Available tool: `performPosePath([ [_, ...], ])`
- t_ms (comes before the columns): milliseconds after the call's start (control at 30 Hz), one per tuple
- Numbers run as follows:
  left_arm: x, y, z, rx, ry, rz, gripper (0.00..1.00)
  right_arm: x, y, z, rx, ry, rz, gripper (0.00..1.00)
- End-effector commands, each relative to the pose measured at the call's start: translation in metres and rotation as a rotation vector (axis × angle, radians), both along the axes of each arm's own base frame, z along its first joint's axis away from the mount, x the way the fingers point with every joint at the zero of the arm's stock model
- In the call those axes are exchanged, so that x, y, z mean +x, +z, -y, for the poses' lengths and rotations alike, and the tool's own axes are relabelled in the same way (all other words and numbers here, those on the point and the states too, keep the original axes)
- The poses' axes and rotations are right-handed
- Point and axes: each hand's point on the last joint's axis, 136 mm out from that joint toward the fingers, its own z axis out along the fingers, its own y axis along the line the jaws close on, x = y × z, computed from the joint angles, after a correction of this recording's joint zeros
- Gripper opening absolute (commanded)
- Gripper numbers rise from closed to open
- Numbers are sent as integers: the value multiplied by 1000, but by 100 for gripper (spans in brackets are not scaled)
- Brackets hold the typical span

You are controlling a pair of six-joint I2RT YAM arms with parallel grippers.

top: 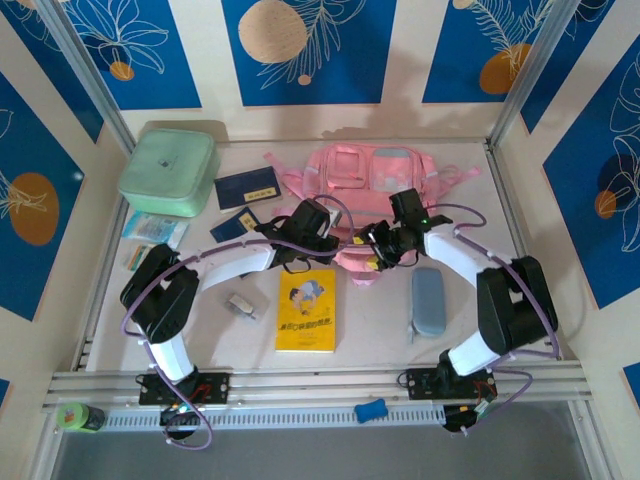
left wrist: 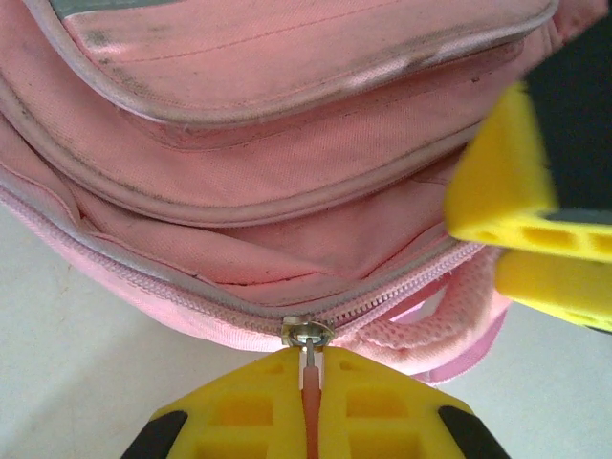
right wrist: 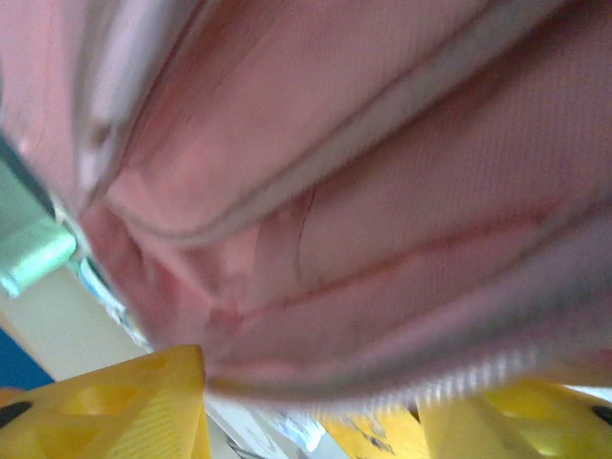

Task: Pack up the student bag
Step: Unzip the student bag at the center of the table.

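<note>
Blue and cream wall panels are standing around a pale table (top: 375,325), and the student bag (top: 370,175) is lying flat at the far middle of it. The bag is to the right of a mint-green box (top: 168,172) and beyond a yellow book (top: 306,310).

The left gripper (left wrist: 311,392) is clenching the small zip tab (left wrist: 309,359) at the near edge of the bag, with its yellow fingers pressed together on it. The right gripper (right wrist: 311,421) is hovering close against the pink fabric with its fingers standing apart. The wrist picture is blurred, so I cannot tell if they are touching the cloth, but nothing is clearly clamped.

I am judging that the step is opening the main zip, so that things can go inside. To do it well, the left arm should be pulling along the line of the teeth and low to the bag, not upward, because the thin tab could slip out. The right gripper should be pinching the fabric just beside the slider, so that the soft bag is not sliding with the pull.
</note>
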Motion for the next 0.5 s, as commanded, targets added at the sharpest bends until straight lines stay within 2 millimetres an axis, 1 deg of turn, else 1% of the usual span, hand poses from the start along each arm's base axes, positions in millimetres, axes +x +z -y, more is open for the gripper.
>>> performPosePath([
  [0, 1, 29, 16, -61, -46, 39, 0, 19, 0, 0, -57, -3, 33, 52],
  [33, 1, 30, 15, -55, -48, 44, 0, 19, -3, 3, -74, 0, 29, 49],
  [133, 3, 29, 9, -10, -51, 68, 0, 16, -12, 10, -76, -12, 8, 35],
  [200, 8, 26, 1, 30, -39, 73, 0, 15, -12, 14, -55, -27, 15, 25],
  [300, 15, 25, -8, 43, -19, 81, 0, 11, -7, 20, -68, -34, 33, 12],
  [333, 18, 24, -13, 54, -4, 87, 0, 11, -4, 21, -68, -33, 43, 9],
  [400, 29, 21, -29, 87, 51, 88, 0, 11, 3, 25, -67, -30, 67, 0],
  [467, 41, 20, -46, 100, 101, 84, 0, 9, 9, 28, -61, -30, 79, 0],
])
